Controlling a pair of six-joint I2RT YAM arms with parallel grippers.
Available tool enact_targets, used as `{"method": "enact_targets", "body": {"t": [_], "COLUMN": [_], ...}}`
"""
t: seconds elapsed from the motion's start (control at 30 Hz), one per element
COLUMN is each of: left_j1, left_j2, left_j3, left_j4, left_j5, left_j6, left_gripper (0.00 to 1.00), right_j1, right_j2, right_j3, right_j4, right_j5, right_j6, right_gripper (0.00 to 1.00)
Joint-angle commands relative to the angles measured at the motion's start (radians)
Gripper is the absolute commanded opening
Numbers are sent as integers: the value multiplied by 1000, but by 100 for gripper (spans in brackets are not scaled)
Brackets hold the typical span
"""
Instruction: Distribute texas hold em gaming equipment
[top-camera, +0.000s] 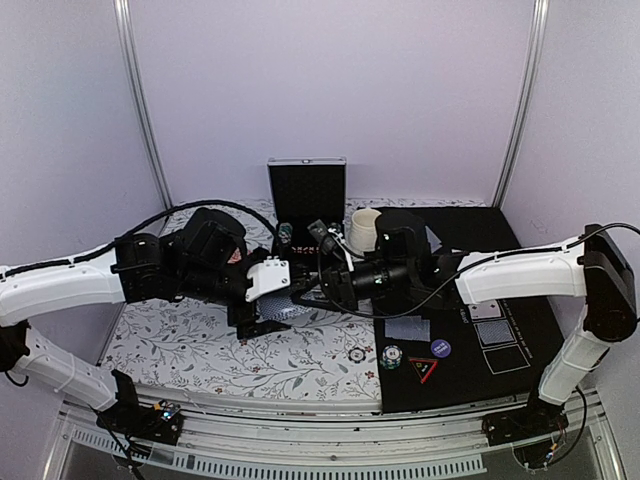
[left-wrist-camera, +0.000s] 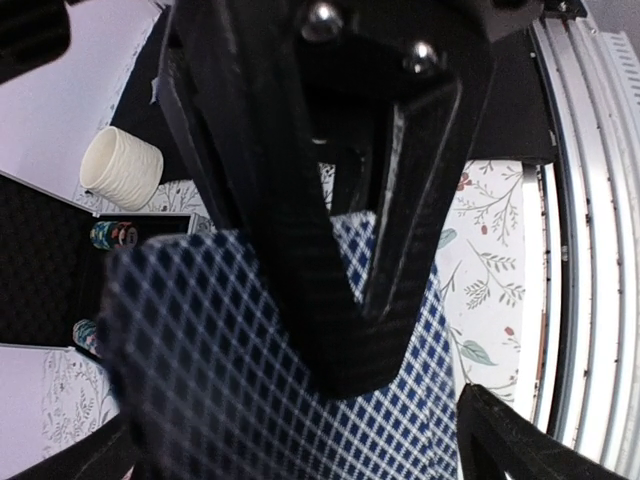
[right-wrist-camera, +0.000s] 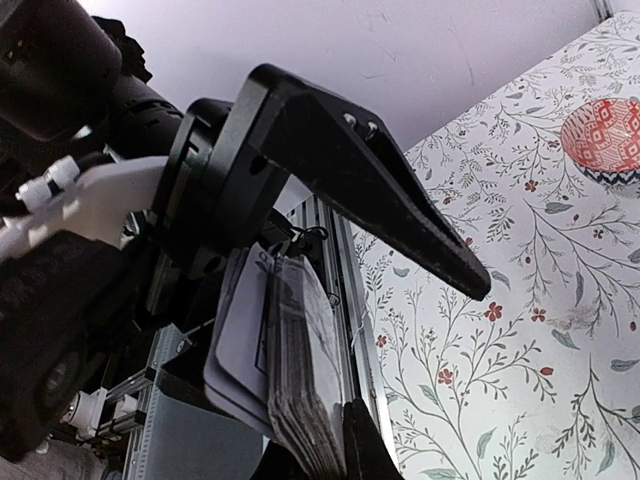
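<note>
Top view: both arms met over the floral cloth (top-camera: 200, 350), wrists turned toward each other. The deck (top-camera: 284, 313) hung in the air between the left gripper (top-camera: 262, 316) and the right gripper (top-camera: 308, 298), well clear of the black mat (top-camera: 520, 395) on the right, where cards and chips already lay.

Left wrist: my own fingers (left-wrist-camera: 520, 435) sat out at the frame's bottom corners, spread wide, with nothing pinched. The lattice card back filled the lower frame. The right gripper's black prongs came in across it from above, narrowing to a point on the card.

Right wrist: the deck was edge-on, its long axis roughly upright, pressed against my own finger (right-wrist-camera: 365, 450) at the bottom edge. I judged the right gripper clamped on the deck. The left finger (right-wrist-camera: 400, 200) stood off to the side, not touching the cards.

Judgement: the deck was the right arm's now, and the right arm was nearer the mat. The left gripper bracketed the cards and needed to back off leftward first.
</note>
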Motion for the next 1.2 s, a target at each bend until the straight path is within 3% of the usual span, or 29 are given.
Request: {"method": "enact_targets", "body": {"t": [0.0, 0.17, 0.47, 0.57, 0.73, 1.17], "left_j1": [5, 5, 7, 6, 7, 6], "left_j2": [1, 3, 29, 26, 13, 15], "left_j3": [-44, -65, -43, -36, -28, -7], "left_j4": [68, 120, 126, 116, 96, 29], "left_j5": [-67, -83, -96, -67, -11, 73], "left_j6": [41, 67, 51, 43, 44, 50], "left_gripper": [98, 95, 55, 53, 47, 42], "right_j1": [3, 0, 1, 0, -3, -5], "right_j2": [4, 10, 11, 8, 8, 17], "right_j3": [63, 79, 89, 87, 104, 133], "right_j4": [-48, -56, -70, -94, -141, -179], "right_j5": [6, 4, -7, 5, 49, 120], "right_j6": [59, 128, 165, 162, 128, 59], "right_gripper": [2, 2, 9, 14, 35, 60]}}
